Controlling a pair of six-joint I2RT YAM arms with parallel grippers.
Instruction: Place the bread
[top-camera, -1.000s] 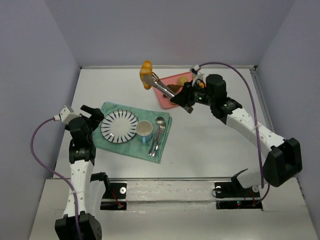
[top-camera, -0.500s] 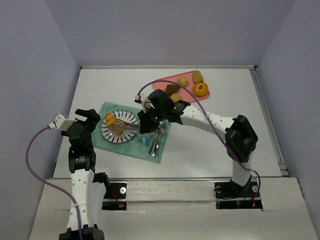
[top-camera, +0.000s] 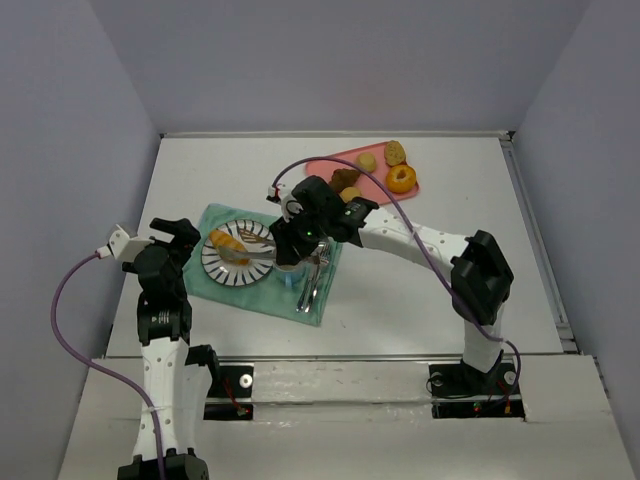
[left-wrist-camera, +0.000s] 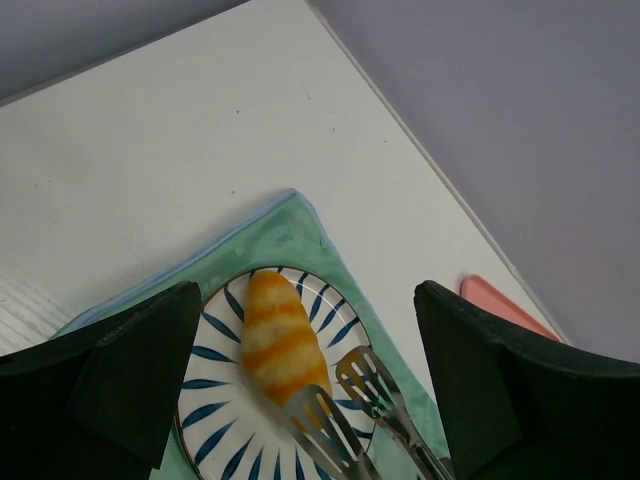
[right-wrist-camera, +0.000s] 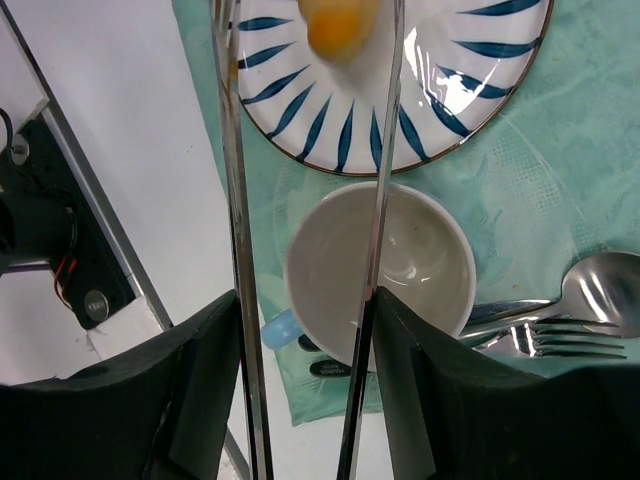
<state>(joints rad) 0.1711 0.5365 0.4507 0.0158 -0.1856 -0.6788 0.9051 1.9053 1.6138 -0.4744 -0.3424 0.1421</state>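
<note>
The bread (top-camera: 226, 243), a golden ridged roll, lies on the blue-striped white plate (top-camera: 222, 270). In the left wrist view the bread (left-wrist-camera: 282, 340) rests on the plate (left-wrist-camera: 215, 372) with the slotted tips of metal tongs (left-wrist-camera: 345, 415) spread on either side of its near end. My right gripper (top-camera: 290, 245) grips the tongs (top-camera: 262, 255) by their arms. In the right wrist view my right gripper (right-wrist-camera: 305, 300) has both tong arms (right-wrist-camera: 235, 250) against its fingers, and the bread (right-wrist-camera: 340, 25) sits between the tips. My left gripper (top-camera: 172, 236) stands open left of the plate, nothing in it (left-wrist-camera: 308, 295).
A white cup (top-camera: 290, 262) with a blue handle, a spoon and a fork (top-camera: 318, 265) lie on the green cloth (top-camera: 312, 300) beside the plate. At the back, a pink tray (top-camera: 325, 172) carries small pastries and an orange doughnut (top-camera: 401, 178).
My right arm swung from the pink tray down to the plate, carrying the bread in the tongs. The tongs have spread and the bread now lies on the plate.
</note>
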